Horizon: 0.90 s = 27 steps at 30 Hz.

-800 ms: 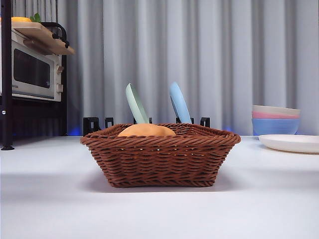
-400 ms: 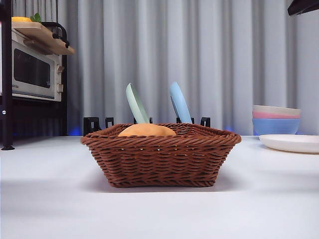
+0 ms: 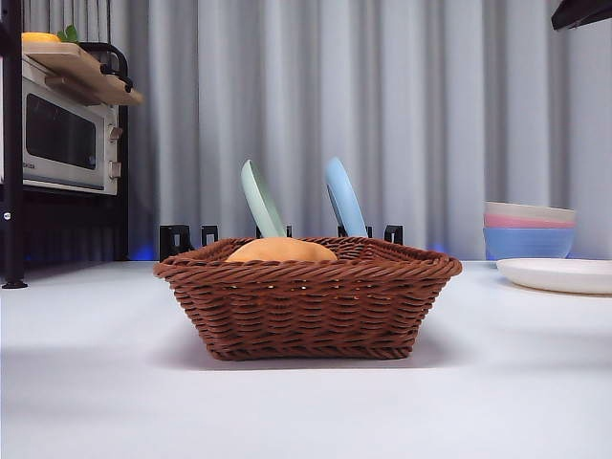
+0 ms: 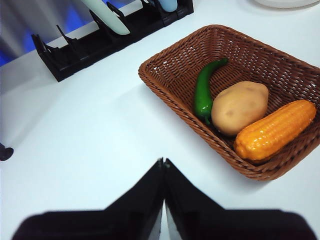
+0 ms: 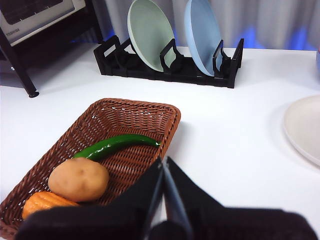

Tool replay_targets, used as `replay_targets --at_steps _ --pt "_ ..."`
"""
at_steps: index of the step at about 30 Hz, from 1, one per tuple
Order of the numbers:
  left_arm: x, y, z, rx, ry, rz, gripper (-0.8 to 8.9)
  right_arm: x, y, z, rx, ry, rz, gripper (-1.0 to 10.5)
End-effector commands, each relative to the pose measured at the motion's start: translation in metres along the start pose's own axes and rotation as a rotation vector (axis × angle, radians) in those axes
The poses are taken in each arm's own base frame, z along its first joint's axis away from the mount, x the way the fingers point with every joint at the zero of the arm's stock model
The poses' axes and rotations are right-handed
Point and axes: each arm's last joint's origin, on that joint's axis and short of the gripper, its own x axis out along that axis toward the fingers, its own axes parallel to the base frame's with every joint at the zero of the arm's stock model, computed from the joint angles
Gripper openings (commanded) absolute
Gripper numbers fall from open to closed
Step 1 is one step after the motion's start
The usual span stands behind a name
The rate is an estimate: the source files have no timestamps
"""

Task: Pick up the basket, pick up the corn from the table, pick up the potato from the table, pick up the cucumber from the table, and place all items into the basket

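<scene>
The basket (image 4: 172, 67), brown woven wicker with flared sides and a braided rim, is seen standing upright and level on the white desk (image 4: 90, 130). All three vegetables are held inside it. The cucumber (image 4: 204, 90), glossy dark green and curved with a thin tapering tip, is laid along the basket floor. The potato (image 4: 239, 106), smooth, tan and oval, is lodged between the other two, touching both. The corn (image 4: 276, 131), orange-yellow with a bumpy kernel surface, is laid against the potato's far side, beside one basket wall. From the front, only the potato's top is seen above the rim.
</scene>
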Motion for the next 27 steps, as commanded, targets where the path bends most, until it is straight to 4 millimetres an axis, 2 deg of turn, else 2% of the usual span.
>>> replay_targets --at_steps 1,4,7,12,19,25,27 --pt "-0.007 0.008 -0.002 -0.035 -0.039 0.026 -0.03 0.001 0.000 -0.002 0.009 0.001 -0.002 0.0" --pt "-0.014 0.018 -0.007 -0.094 -0.100 0.033 -0.03 0.001 0.000 -0.002 0.008 0.001 -0.002 0.0" --pt "-0.013 0.028 -0.019 -0.158 -0.191 0.134 -0.03 0.001 0.000 -0.002 0.009 0.001 -0.002 0.0" --pt "0.001 0.037 -0.058 -0.234 -0.303 0.279 -0.03 0.001 0.000 -0.002 0.008 0.001 -0.002 0.0" --pt "0.029 0.040 -0.116 -0.291 -0.240 0.387 -0.03 0.001 0.000 -0.002 0.009 0.001 -0.002 0.0" --pt "0.043 0.039 -0.146 -0.346 -0.166 0.420 -0.03 0.001 0.000 -0.002 0.009 0.001 -0.002 0.0" --pt "0.044 0.039 -0.147 -0.363 -0.175 0.420 -0.03 0.001 0.000 -0.002 0.008 0.001 -0.002 0.0"
